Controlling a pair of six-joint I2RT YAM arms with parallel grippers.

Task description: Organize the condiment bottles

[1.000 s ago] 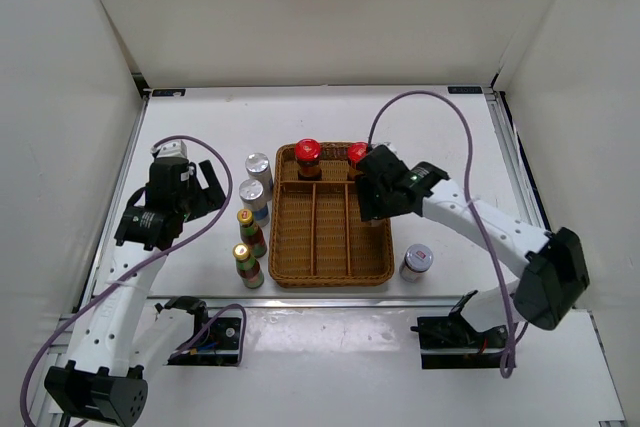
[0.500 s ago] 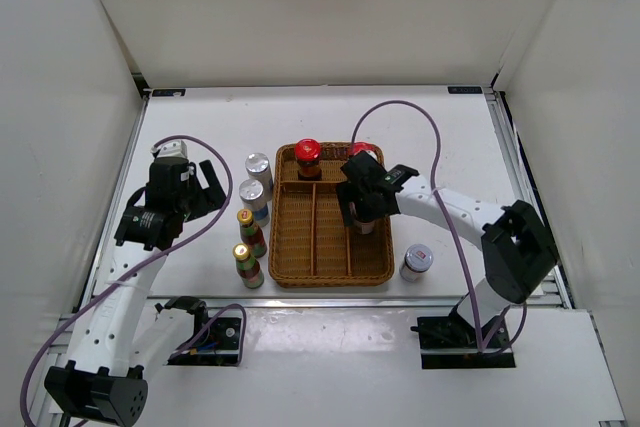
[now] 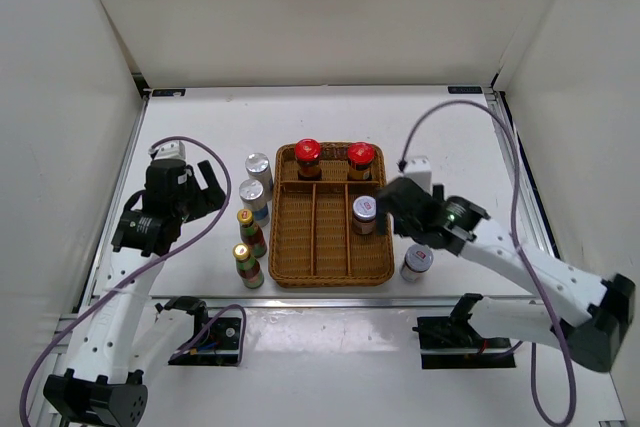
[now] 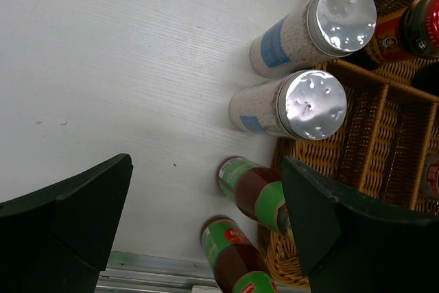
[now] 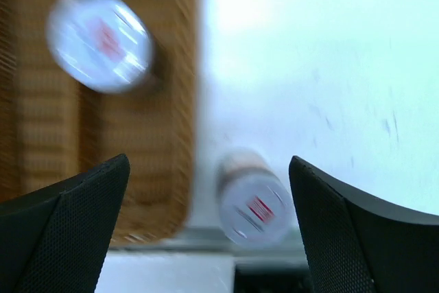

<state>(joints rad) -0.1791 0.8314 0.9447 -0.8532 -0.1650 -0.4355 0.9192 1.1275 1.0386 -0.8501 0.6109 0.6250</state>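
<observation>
L gripper point(image 4: 206, 162) is spread wide and empty, over bare table point(image 3: 200, 127) left of the 2 shakers point(image 4: 302, 29) point(image 4: 291, 106). The shakers have silver caps and blue label patches, text unreadable. 2 yellow-cap bottles point(image 4: 257, 193) point(image 4: 230, 255) stand by the tray point(image 3: 330, 282) left rim; green/red labels, print too small to read. R gripper point(image 5: 208, 161) is also wide open, holding nothing, above the tray's right rim. Tray jar point(image 3: 364, 212) sits in the right long slot. Table jar point(image 3: 416, 261) stands just right of the tray. Both jar lids show a red mark, blurred. 2 red-cap bottles point(image 3: 307, 155) point(image 3: 360, 157) fill the back slots.
</observation>
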